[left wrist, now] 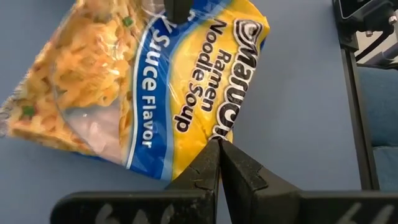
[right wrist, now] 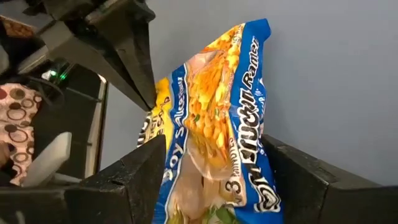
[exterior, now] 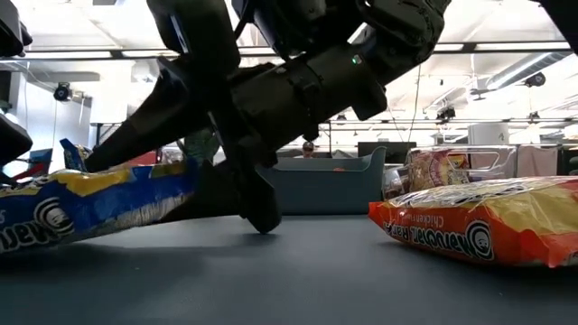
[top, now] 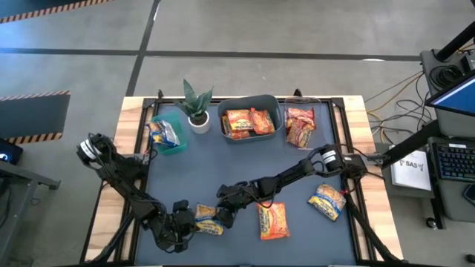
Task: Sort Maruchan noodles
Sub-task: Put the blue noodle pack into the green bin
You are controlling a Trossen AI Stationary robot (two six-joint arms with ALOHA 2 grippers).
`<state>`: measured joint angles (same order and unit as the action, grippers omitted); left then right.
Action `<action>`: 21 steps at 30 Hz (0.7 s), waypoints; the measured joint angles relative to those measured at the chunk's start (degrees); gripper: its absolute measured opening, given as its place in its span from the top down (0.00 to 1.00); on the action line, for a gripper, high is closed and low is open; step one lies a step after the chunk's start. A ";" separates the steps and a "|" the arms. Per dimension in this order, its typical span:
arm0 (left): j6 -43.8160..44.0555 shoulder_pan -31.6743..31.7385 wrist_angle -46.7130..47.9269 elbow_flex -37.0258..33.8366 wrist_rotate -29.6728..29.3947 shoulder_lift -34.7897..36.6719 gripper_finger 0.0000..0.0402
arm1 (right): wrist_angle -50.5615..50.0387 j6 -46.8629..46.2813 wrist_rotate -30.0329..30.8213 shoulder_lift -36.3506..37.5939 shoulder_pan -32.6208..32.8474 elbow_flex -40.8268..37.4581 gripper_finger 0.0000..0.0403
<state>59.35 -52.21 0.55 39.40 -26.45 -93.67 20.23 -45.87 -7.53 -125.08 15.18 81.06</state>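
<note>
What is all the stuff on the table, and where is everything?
blue-yellow packet: one, near edge of the mat, pinched at one edge by the left gripper, right gripper's fingers either side of its other end
orange packet: one, loose on the mat beside it
yellow packet: one, loose on the mat's right side
grey bin: one, far side, orange packets inside
teal bin: one, far left, a blue-yellow packet inside
clear bin: one, far right, red-and-white packets inside
plant: one, green, white pot, between teal and grey bins
left gripper: shut on the packet
right gripper: open
</note>
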 joint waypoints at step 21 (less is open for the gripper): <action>-3.33 0.02 -0.26 0.71 0.20 0.67 1.00 | -0.15 2.36 -2.15 0.12 -0.58 0.20 0.60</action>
<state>56.02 -52.18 0.30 40.11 -26.25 -93.00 20.09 -43.51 -9.67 -124.96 14.60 81.25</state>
